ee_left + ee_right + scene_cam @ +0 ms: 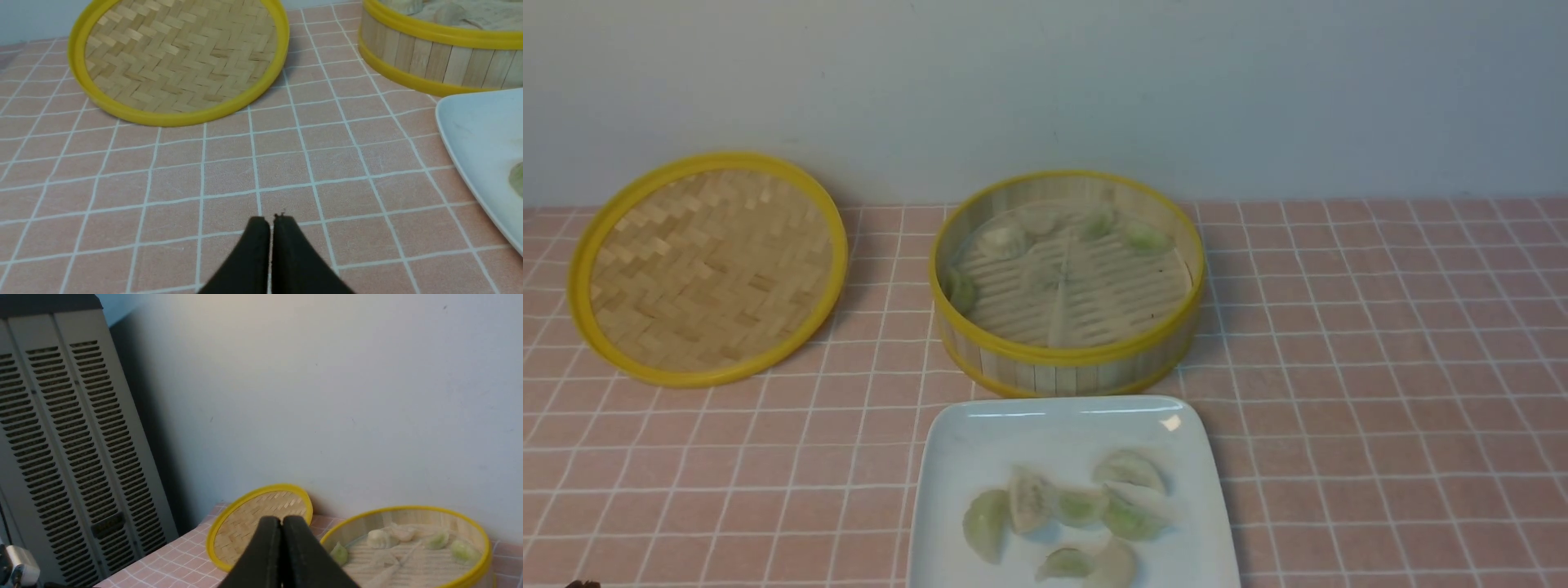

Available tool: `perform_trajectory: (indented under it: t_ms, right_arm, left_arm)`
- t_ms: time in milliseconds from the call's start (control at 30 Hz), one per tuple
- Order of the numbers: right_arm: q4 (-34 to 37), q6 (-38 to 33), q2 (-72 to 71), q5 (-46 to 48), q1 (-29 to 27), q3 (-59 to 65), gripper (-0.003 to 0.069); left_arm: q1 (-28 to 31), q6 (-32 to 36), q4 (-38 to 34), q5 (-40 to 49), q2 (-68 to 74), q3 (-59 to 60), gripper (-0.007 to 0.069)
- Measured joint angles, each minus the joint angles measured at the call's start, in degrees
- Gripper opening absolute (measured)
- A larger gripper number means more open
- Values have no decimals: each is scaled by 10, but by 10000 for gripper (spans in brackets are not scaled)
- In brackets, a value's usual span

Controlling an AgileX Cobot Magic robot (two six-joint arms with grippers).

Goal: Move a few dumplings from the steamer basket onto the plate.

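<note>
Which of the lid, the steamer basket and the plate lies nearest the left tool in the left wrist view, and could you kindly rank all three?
From the left tool, shut above the tablecloth:
1. The plate, nearest, off to one side at the picture's edge.
2. The lid, farther ahead, leaning against the wall.
3. The steamer basket, farther than the lid.

You get open pink checked tablecloth right; round woven yellow-rimmed lid blocks far left, against wall.
</note>
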Motion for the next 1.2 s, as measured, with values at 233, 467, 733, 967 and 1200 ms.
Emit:
perform_trajectory:
  t_ms: [233,467,733,967,1200]
  right_arm:
    - [-44,-8,0,-4,0,0,-15]
    - [-93,-24,0,5,0,0,-15]
    - [-84,-25,0,12,-141,60,-15]
    - [-49,-25,0,-27,-303,179,-15]
    - [-45,-24,-4,-19,-373,228,-15]
  left_arm:
    - [0,0,0,0,0,0,-6]
    - [0,0,0,0,0,0,-6]
    - [0,0,0,0,0,0,-6]
    - [0,0,0,0,0,0,-6]
    - [0,0,0,0,0,0,-6]
